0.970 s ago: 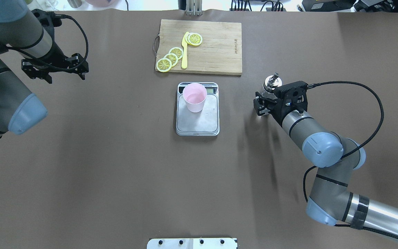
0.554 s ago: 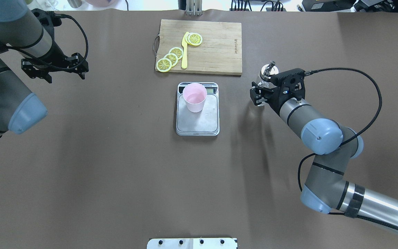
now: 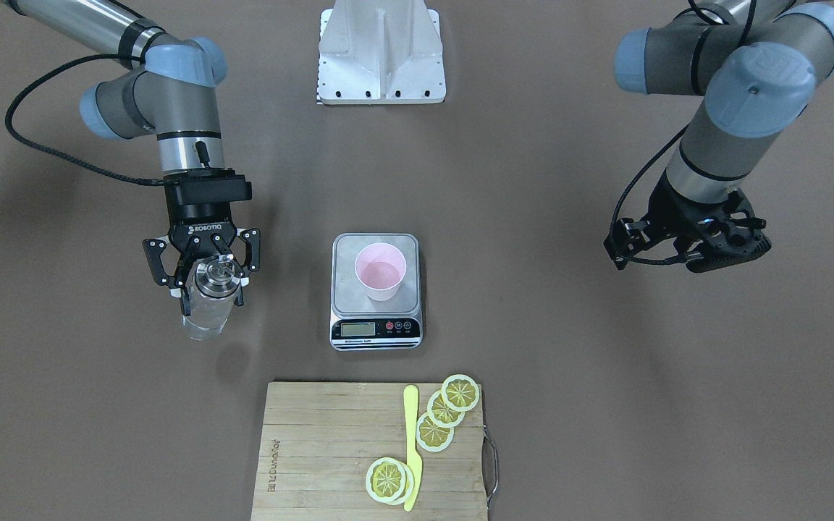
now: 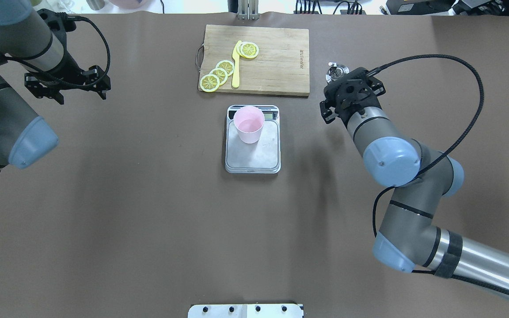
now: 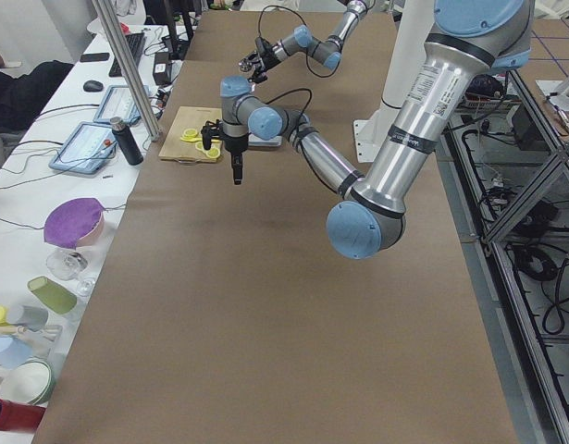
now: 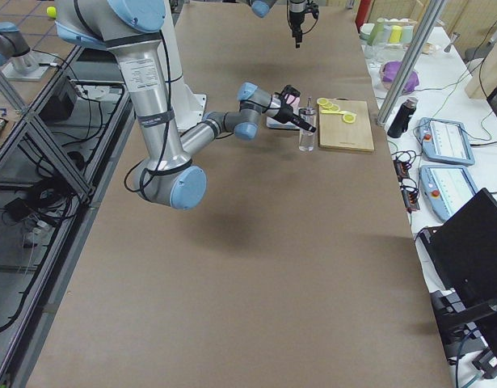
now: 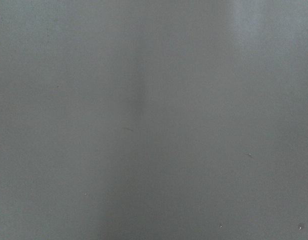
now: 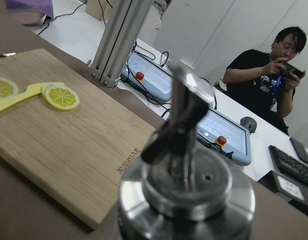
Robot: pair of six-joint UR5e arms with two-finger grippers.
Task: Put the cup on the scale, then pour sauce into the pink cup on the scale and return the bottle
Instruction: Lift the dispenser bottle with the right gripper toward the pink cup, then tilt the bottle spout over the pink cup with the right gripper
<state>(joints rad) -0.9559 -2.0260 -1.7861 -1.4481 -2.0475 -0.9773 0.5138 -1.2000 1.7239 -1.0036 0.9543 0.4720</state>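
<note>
The pale pink cup (image 4: 248, 125) stands upright on the back of the scale (image 4: 263, 154), near its display. In the front-facing view the same cup (image 3: 380, 271) sits on the steel platform (image 3: 344, 293). My right gripper (image 3: 211, 293) is shut on the clear glass bottle (image 3: 205, 318), to the right of the scale and beside the cutting board's corner. The bottle is upright, and its metal pourer (image 4: 336, 73) shows past the wrist. I cannot tell whether its base touches the table. My left gripper (image 4: 66, 88) hangs open and holds nothing, far to the left.
A bamboo cutting board (image 4: 276, 66) with lemon slices (image 4: 219, 73) and a yellow knife (image 4: 236, 66) lies behind the scale. The right wrist view shows the pourer (image 8: 186, 170) up close and a seated person (image 8: 266, 75) beyond the table's end. The left wrist view shows only blurred grey surface.
My right arm has carried the bottle away from the scale, toward the table's back beside the board, and turned the wrist. The left arm shifted slightly.
</note>
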